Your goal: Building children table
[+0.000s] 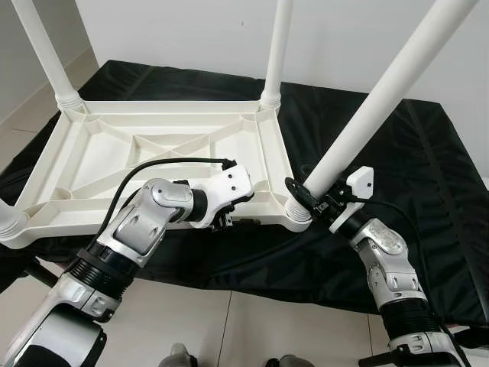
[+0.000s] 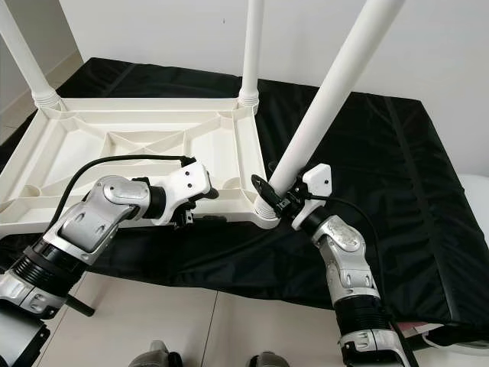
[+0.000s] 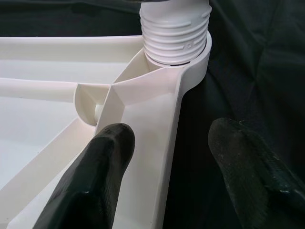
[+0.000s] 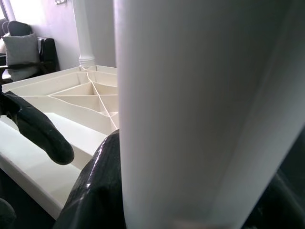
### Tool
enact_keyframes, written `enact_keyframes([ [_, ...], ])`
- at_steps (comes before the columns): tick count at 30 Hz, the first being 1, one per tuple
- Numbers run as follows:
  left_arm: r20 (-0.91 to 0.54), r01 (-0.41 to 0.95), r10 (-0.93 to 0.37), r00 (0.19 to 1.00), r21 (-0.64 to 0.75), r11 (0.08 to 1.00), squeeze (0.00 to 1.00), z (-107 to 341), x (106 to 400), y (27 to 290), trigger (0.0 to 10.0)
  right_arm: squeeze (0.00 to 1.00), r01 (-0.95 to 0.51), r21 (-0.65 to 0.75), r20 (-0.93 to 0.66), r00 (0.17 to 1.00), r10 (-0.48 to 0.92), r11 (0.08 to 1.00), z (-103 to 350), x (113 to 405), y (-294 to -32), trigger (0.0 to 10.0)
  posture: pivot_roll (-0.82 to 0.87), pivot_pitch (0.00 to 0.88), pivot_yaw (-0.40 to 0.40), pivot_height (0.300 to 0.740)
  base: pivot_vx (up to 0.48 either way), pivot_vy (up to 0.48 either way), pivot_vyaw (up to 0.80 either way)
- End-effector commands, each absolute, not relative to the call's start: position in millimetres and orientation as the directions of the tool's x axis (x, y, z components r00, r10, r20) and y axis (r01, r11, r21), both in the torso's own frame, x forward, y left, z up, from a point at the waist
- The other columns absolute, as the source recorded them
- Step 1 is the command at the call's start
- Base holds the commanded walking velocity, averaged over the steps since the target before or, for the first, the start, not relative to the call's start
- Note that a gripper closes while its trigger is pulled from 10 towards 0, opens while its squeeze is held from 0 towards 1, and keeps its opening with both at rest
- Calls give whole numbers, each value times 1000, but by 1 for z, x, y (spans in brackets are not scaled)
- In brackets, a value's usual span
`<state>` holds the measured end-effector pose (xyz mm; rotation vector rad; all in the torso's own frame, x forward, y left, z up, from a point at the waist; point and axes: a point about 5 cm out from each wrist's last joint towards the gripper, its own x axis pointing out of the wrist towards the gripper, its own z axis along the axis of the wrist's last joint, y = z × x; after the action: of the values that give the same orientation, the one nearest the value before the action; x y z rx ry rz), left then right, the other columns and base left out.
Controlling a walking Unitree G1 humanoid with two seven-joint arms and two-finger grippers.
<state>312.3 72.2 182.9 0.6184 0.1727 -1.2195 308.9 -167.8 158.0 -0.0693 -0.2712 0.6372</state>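
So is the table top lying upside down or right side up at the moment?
Upside down. The table top lies on the black cloth with its ribbed underside facing up, and its white legs point upward from the corner sockets.

No text, label, brand, number or sign can be read anywhere; the white tabletop point(image 1: 164, 157) is plain moulded plastic; the threaded leg collar point(image 3: 175, 37) bears small raised marks — too faint to read.

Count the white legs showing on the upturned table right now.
4: far-left corner leg, far-right corner leg, near-right corner leg in the right claw, and a stub at the near-left corner, mostly out of frame.
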Motion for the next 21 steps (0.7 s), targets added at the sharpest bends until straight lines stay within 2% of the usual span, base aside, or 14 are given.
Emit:
enact_keyframes([
  [1,-449,920,-833,324,356,166,0,185,309,68,10000,0,-586,-144,223,766,603,798,158,310,-167,10000,-31,48,-19,740,0,0,0],
  [7,-442,918,-839,317,366,153,0,189,311,61,10000,0,-592,-146,217,762,610,792,157,310,-166,10000,-32,51,-18,740,0,0,0],
  [14,-423,920,-861,282,374,118,0,195,312,41,10000,0,-600,-154,207,758,619,785,156,309,-165,10000,-34,58,-12,740,0,0,0],
  [21,-437,927,-859,268,360,106,0,189,312,35,10000,0,-600,-155,205,758,619,785,156,309,-165,10000,-38,57,-10,740,0,0,0],
])
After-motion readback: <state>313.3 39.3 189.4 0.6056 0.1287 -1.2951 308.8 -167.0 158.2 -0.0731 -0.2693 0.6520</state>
